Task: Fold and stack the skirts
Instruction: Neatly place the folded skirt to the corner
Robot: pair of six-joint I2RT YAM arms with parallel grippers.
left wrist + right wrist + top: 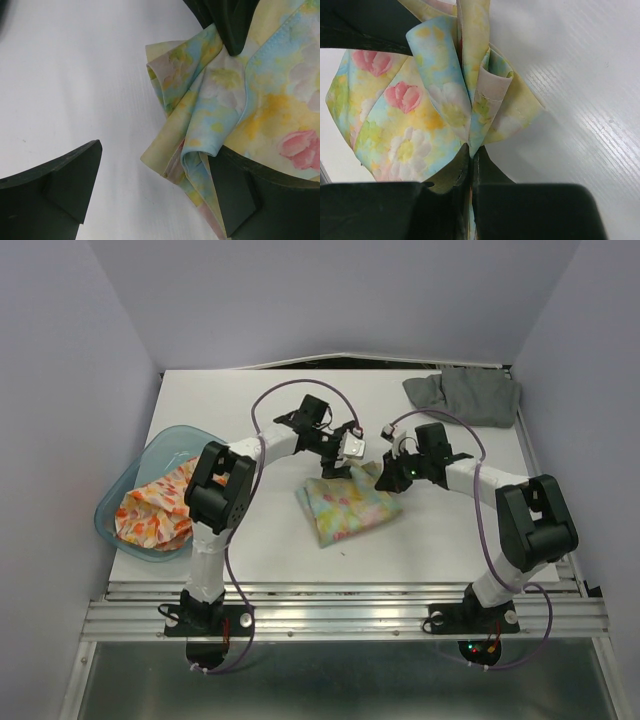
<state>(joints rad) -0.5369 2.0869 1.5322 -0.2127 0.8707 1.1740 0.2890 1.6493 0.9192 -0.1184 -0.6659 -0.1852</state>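
Note:
The pastel floral skirt (350,505) lies folded in the middle of the table, with its far edge bunched and lifted. My right gripper (385,472) (471,150) is shut on that gathered edge (470,100). In the left wrist view its dark fingers (235,25) pinch the cloth from above. My left gripper (335,462) (157,155) is open beside it, and the skirt's folded corner (195,145) rests against its right finger. The dark grey skirt (465,395) lies folded at the back right. The white skirt with orange-red flowers (155,515) sits in the basin.
A translucent blue plastic basin (175,432) stands at the left edge of the table. Grey walls close in the table on three sides. Both arm bases are bolted to the metal rail at the near edge (340,615).

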